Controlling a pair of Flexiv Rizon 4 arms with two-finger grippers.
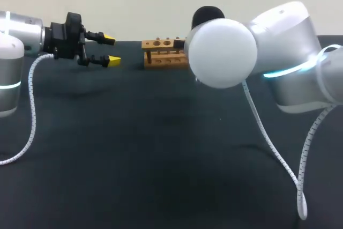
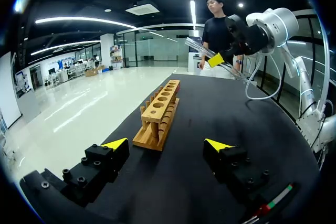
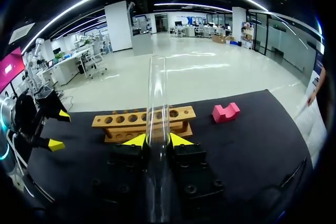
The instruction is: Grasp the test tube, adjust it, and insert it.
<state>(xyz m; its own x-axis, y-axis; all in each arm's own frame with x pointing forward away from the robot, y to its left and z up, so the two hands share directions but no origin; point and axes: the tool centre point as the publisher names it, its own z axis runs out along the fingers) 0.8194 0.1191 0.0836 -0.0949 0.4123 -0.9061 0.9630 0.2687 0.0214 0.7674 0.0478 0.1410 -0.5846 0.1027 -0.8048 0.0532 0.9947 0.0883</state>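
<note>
Black table (image 1: 161, 159): the test tube (image 3: 156, 103), pinched by the right gripper (image 3: 156, 141), points lengthwise toward the wooden rack (image 3: 144, 121) — its rear end blurred; left gripper (image 1: 111, 50), beside the rack, gapes.

A robotics lab bench: a table (image 1: 161, 175) draped in black cloth bears a wooden test-tube rack (image 1: 163, 52) at its far side (a glass test tube (image 3: 156, 98) near it), flanked by left arm (image 1: 21, 36) and right arm (image 1: 284, 41).

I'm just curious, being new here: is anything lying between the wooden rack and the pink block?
Nothing; only bare black table shows between the wooden rack and the pink block, in the right wrist view.
</note>
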